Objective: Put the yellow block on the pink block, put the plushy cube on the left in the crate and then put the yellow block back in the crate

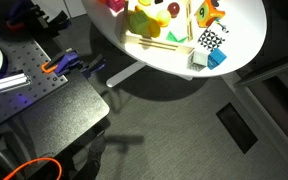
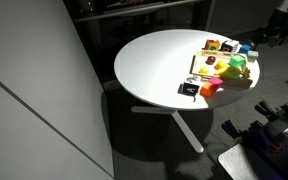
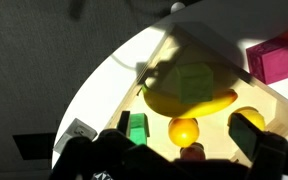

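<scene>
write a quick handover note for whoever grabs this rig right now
pincer: open, empty, above the crate.
yellow block: in the crate, below the pincer.
pink block: at the crate's edge; whether inside or outside, I cannot tell.
plushy cube: on the table, outside the crate.
Done: nothing yet.
Left: yellow block onto pink block, plushy cube into the crate, then yellow block back into the crate.

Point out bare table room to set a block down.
The white table lies bare across its whole half away from the crate. It is crowded inside the crate and beside it, where the dark checked cube sits.
</scene>
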